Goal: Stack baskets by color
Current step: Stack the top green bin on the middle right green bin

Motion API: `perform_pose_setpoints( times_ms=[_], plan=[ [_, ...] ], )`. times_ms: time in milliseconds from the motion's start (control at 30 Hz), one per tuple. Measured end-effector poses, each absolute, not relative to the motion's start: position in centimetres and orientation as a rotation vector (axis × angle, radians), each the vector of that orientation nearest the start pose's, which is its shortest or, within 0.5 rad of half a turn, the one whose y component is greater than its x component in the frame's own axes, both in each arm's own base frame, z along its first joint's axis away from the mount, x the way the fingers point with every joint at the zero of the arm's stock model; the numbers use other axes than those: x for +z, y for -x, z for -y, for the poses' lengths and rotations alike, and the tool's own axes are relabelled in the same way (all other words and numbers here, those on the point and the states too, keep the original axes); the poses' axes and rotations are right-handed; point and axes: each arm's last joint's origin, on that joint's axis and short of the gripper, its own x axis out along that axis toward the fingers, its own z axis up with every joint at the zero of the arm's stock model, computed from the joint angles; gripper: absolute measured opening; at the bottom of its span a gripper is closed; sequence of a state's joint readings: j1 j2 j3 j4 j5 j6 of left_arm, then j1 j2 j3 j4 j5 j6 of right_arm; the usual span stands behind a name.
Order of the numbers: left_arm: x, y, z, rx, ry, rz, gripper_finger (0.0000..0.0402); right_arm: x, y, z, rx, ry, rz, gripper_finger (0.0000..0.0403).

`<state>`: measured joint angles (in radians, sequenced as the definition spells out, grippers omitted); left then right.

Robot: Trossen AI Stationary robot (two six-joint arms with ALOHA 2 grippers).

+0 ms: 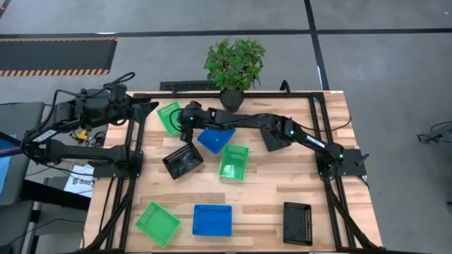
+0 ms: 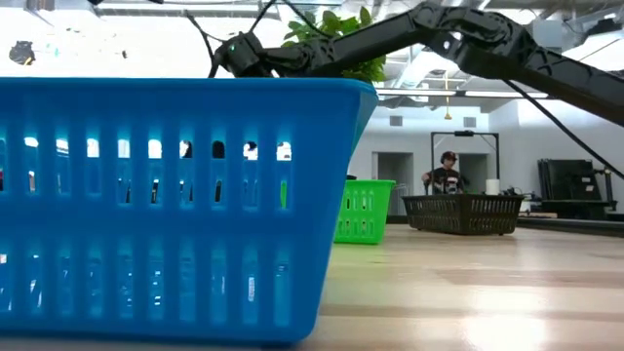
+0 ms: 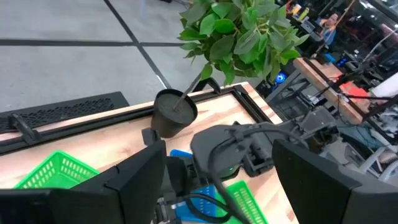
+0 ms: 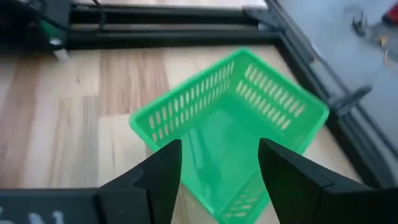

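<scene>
Wooden table [image 1: 268,197], green basket [image 4: 230,118] just beyond open right gripper [image 4: 217,171].

A robotics lab: concrete floor [image 1: 395,85], framed wooden table [image 1: 254,197], equipment benches [image 2: 575,210] behind.

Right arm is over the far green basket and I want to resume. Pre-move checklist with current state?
1. Right gripper open: ok, fingers spread.
2. Right gripper lined up over the far green basket: ok, the basket sits just ahead of its fingers in the right wrist view.
3. That basket empty and unstacked: ok, nothing inside it.
4. Left gripper clear of the work: ok, open, parked off the table's left edge.
5. Potted plant out of the way: cannot tell, the right arm passes close by its pot.
6. Other green baskets free to stack on: ok, one mid-table, one at the near edge, both loose.
</scene>
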<state>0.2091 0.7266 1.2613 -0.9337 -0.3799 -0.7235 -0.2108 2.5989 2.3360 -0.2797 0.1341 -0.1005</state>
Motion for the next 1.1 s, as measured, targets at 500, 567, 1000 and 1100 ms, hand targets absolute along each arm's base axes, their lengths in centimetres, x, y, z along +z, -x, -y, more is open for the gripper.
perform_pose_setpoints(
  times_ms=[500, 567, 1000, 1100],
  plan=[
    [41.9, -8.6, -2.9, 0.7, 0.656, -0.175, 0.0281, 14.7, -56.4, 11.6, -0.382, -0.189, -0.704, 0.023],
    [41.9, -8.6, -2.9, 0.7, 0.655, -0.175, 0.0281, 14.2, -56.2, 10.9, -0.377, -0.195, -0.758, 0.023],
    [41.9, -8.6, -2.9, 0.695, 0.636, -0.184, 0.0281, 18.9, -55.0, 5.8, -0.289, -0.15, -0.847, 0.023],
    [41.9, -8.6, -2.9, 0.695, 0.63, -0.185, 0.0281, 21.3, -54.6, 6.3, -0.312, -0.134, -0.797, 0.023]
  ],
)
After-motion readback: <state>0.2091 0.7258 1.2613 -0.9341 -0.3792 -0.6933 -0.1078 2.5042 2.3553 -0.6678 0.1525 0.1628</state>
